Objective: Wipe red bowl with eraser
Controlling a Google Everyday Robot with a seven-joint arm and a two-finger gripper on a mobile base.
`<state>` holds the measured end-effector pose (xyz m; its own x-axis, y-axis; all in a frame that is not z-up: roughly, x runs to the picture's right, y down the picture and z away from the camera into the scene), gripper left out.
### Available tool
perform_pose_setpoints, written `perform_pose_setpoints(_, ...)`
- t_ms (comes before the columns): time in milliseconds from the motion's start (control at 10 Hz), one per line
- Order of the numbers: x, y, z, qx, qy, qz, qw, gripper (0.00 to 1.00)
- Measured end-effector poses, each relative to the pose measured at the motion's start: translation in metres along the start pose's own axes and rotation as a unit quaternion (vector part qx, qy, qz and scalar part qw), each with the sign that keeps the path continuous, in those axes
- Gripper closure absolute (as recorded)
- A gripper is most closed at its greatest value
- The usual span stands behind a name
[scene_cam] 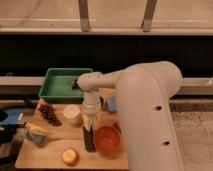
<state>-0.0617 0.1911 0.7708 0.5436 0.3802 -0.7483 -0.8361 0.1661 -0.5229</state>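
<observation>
The whole red bowl shows clear of the arm; claw over eraser (grip unreadable).

Wooden worktop stands before a dark wall panel. A pale rail crosses the panel. Above: window with two grey posts. Speckled grey floor at right. The gripper hangs over the worktop

Orange-red, plain bowl noted beside black eraser. Cream-white gripper seen just above the eraser. Tray recorded green, grapes dark purple, table tan.
</observation>
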Motion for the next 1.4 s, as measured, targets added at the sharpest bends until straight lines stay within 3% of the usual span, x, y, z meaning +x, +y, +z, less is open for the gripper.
perform_pose_setpoints(600, -0.001, -0.007, -0.041, 0.01, -0.065, -0.01, 0.9978, 1.0)
perform_pose_setpoints(1000, 0.001, -0.012, -0.09, 0.028, -0.117, -0.006, 0.9927, 1.0)
perform_pose_setpoints(1400, 0.032, -0.034, -0.123, 0.032, -0.161, 0.02, 0.9862, 1.0)
